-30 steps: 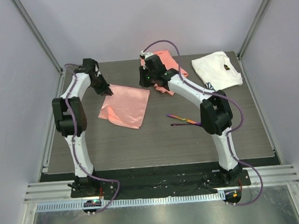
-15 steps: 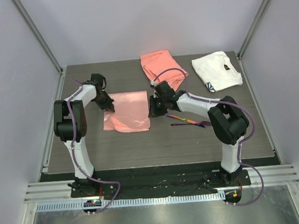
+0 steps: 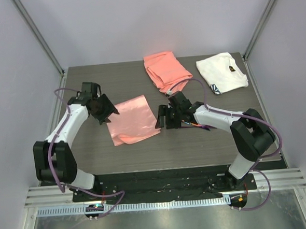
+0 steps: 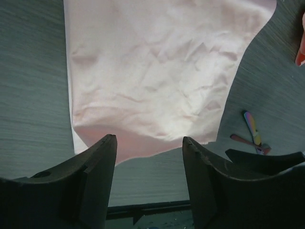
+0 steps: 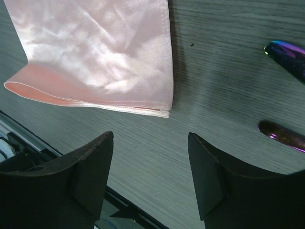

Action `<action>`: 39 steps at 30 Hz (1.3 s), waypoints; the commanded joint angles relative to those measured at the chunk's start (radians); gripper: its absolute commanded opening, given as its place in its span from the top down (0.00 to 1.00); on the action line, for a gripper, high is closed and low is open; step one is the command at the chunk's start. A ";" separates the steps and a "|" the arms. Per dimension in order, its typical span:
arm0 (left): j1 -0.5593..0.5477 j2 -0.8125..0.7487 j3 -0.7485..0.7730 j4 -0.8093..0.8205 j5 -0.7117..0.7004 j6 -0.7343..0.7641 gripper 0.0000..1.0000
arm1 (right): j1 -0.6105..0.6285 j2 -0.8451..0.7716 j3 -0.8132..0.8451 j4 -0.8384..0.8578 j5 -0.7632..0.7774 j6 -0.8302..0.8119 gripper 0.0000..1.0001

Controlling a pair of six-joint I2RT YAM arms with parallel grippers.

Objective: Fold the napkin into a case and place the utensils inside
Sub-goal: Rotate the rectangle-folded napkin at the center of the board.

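Note:
The napkin [image 3: 133,120] lies flat on the table, doubled over, with its open edges toward the front edge. My left gripper [image 3: 106,110] hangs open just off its left edge, nothing between the fingers; in the left wrist view the napkin [image 4: 152,71] spreads out beyond the left gripper [image 4: 148,143]. My right gripper [image 3: 162,117] is open beside the napkin's right edge, also empty. In the right wrist view the napkin's layered corner [image 5: 95,52] sits just past the right gripper [image 5: 150,138]. The utensils [image 5: 286,53] lie to the right, mostly hidden under the right arm in the top view.
A coral-orange cloth [image 3: 164,69] lies at the back centre and a white cloth with a dark mark [image 3: 220,71] at the back right. The table's front edge [image 4: 143,207] runs close behind the left gripper.
Both grippers have opened and let go of the napkin, which now lies folded and closer to the front. Both arms have drawn toward the near side.

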 commanded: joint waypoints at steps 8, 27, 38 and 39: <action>-0.008 -0.092 -0.174 -0.079 0.042 -0.271 0.36 | -0.004 -0.016 -0.014 0.074 -0.026 0.089 0.25; -0.027 -0.307 -0.443 -0.044 0.090 -0.286 0.56 | -0.007 0.047 -0.014 0.080 -0.055 0.144 0.21; -0.025 -0.279 -0.512 0.052 0.122 -0.279 0.48 | -0.004 0.081 -0.060 0.137 -0.047 0.198 0.32; -0.025 -0.280 -0.507 0.044 0.095 -0.279 0.50 | -0.004 0.089 -0.056 0.139 -0.061 0.199 0.33</action>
